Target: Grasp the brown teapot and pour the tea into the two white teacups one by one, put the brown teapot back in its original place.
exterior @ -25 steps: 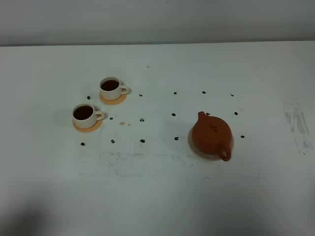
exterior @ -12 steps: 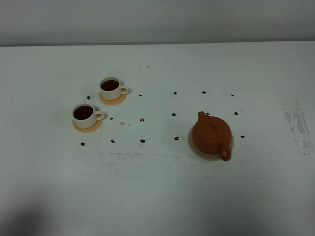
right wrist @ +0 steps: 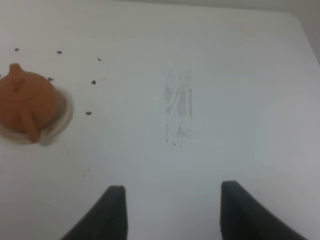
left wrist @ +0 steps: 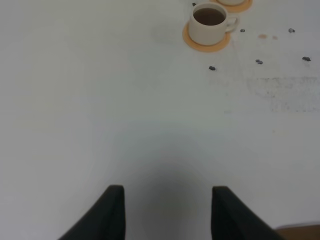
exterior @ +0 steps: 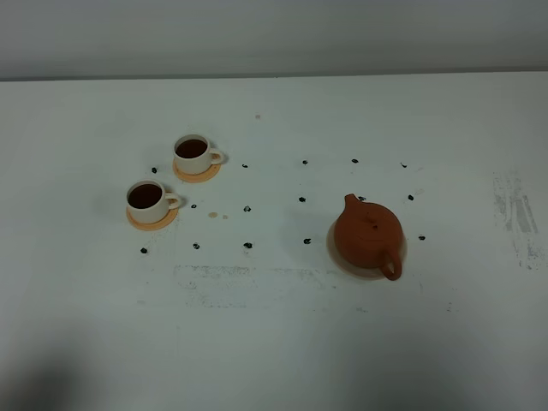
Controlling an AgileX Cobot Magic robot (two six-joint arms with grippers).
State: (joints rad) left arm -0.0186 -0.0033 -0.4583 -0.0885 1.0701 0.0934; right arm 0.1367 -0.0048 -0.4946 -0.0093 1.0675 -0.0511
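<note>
The brown teapot (exterior: 368,240) stands upright on the large pale beige coaster (exterior: 337,260) at the right of the table, lid on; it also shows in the right wrist view (right wrist: 25,102). Two white teacups, the far one (exterior: 193,154) and the near one (exterior: 147,201), sit on small orange coasters at the left and hold dark tea. The near cup shows in the left wrist view (left wrist: 207,26). My left gripper (left wrist: 167,210) is open and empty, well back from the cups. My right gripper (right wrist: 172,210) is open and empty, away from the teapot. Neither gripper shows in the exterior view.
Small black marks dot the white table (exterior: 274,325) between cups and teapot. Two small tea drops (exterior: 219,216) lie right of the near cup. A scuffed grey patch (exterior: 518,218) lies near the right edge. The table's front edge shows in the left wrist view (left wrist: 300,231).
</note>
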